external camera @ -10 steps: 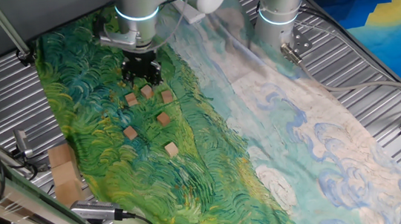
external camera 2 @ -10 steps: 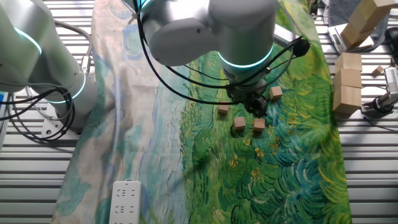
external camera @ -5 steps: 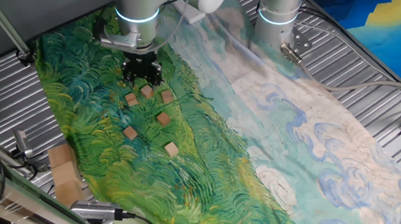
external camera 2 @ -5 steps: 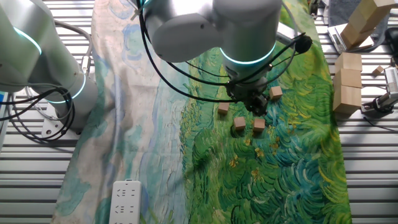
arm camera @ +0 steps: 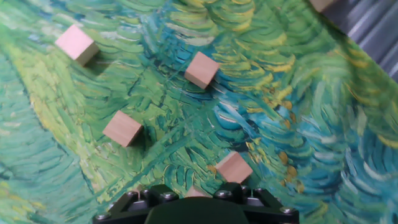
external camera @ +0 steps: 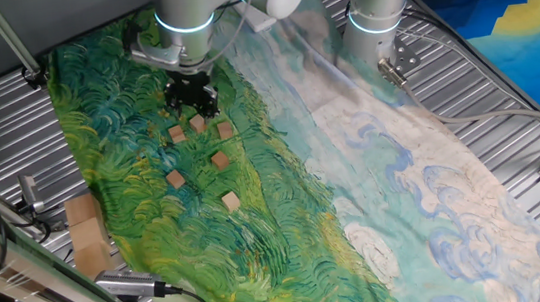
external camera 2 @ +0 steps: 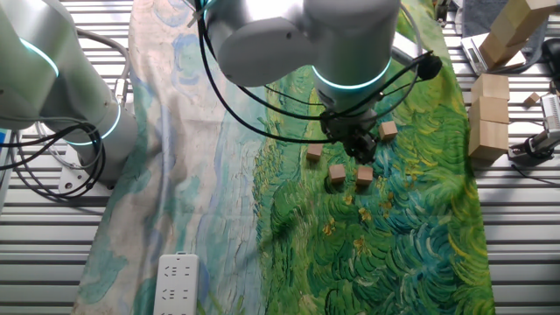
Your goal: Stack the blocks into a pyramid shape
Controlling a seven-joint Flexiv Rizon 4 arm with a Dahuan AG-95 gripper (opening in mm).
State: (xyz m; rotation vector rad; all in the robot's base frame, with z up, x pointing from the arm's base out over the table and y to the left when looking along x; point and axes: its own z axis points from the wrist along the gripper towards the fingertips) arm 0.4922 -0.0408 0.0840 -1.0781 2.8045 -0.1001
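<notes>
Several small light-brown wooden blocks lie apart on the green painted cloth, none stacked. In one fixed view three blocks (external camera: 197,123) form a loose row just below my gripper (external camera: 192,104), with others (external camera: 221,160) nearer the camera. The other fixed view shows my gripper (external camera 2: 354,147) hovering among blocks (external camera 2: 335,176). In the hand view, blocks (arm camera: 201,69) are spread below, and one block (arm camera: 198,191) is half hidden under the gripper body. The fingers look spread and hold nothing.
A second robot arm (external camera: 375,4) stands at the cloth's far side. Larger tan wooden pieces (external camera 2: 490,114) sit on the metal table beyond the cloth's edge, and a flat tan piece (external camera: 85,231) lies beside the cloth. A white power strip (external camera 2: 178,282) lies on the pale end.
The gripper has not moved. No block has moved.
</notes>
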